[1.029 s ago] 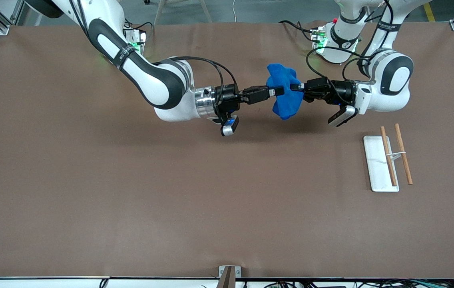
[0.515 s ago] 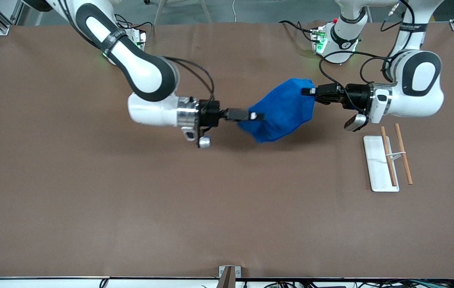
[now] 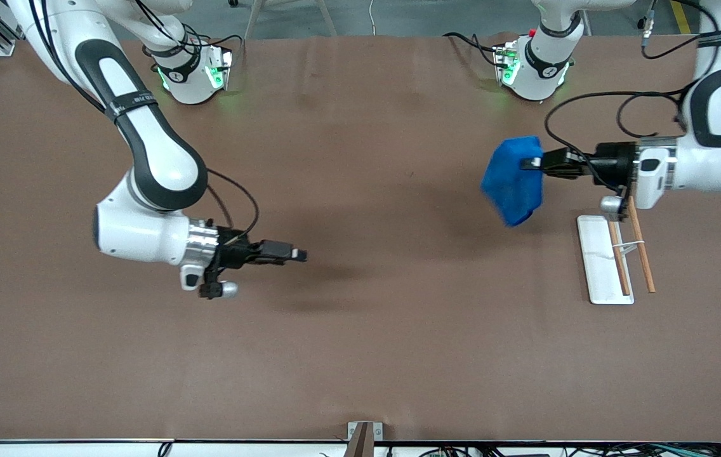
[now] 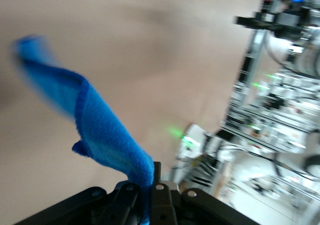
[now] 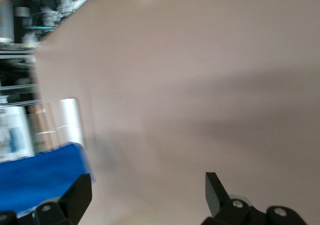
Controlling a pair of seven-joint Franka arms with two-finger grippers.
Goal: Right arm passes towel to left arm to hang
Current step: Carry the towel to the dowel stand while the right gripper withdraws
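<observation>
The bright blue towel (image 3: 515,179) hangs in the air from my left gripper (image 3: 530,162), which is shut on its upper edge, over the table near the rack. In the left wrist view the towel (image 4: 95,130) rises from between the closed fingers. The rack is a white base (image 3: 598,259) with two wooden rods (image 3: 616,247) at the left arm's end of the table. My right gripper (image 3: 300,255) is open and empty, over the table toward the right arm's end. In the right wrist view its fingertips (image 5: 82,190) stand wide apart and the towel (image 5: 35,177) shows far off.
The brown table (image 3: 360,355) stretches wide between the two arms. The arm bases (image 3: 189,70) stand along the table's edge farthest from the front camera. A small bracket (image 3: 363,435) sits at the edge nearest the front camera.
My right gripper let go of the towel and drew back toward its own end of the table. My left gripper carried the towel toward the rack.
</observation>
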